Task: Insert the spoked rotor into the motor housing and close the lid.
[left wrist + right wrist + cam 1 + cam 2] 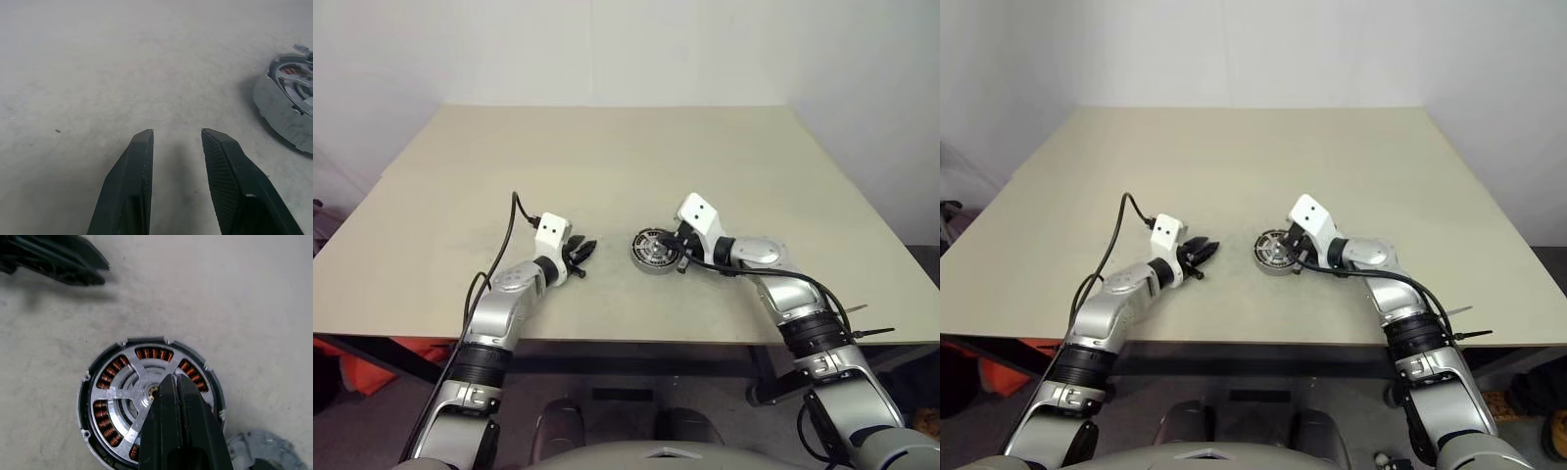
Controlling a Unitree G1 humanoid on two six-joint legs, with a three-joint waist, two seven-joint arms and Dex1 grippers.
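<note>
The motor housing (151,404) sits on the desk (607,157) a little in from the near edge, about midway along it. The spoked rotor (134,387) appears to be already seated in it: silver spokes run from the hub to the rim, with copper windings showing in the gaps between them. The lid (254,445), a grey notched piece, lies on the desk just beside the housing, close under the right arm and partly hidden.

The main risk, as I judge it, comes from the right gripper (174,378). It is fully closed and grips nothing, and its tips sit over the rotor's hub; whether they press on it or hover just above I cannot tell. If they push down off-centre, the rotor could tilt in its seat or the housing could slide across the smooth desk. A tilted rotor would stop the lid going on flat.

The lid itself is the next worry. It is thin and flat on the desk, so the fingers may struggle to get under its edge, and a nudge could send it towards the near edge.

The left gripper (177,134) is partly open and empty, above bare desk, with the housing off to one side. It is well placed to steady the housing, but a careless sweep could knock it.
</note>
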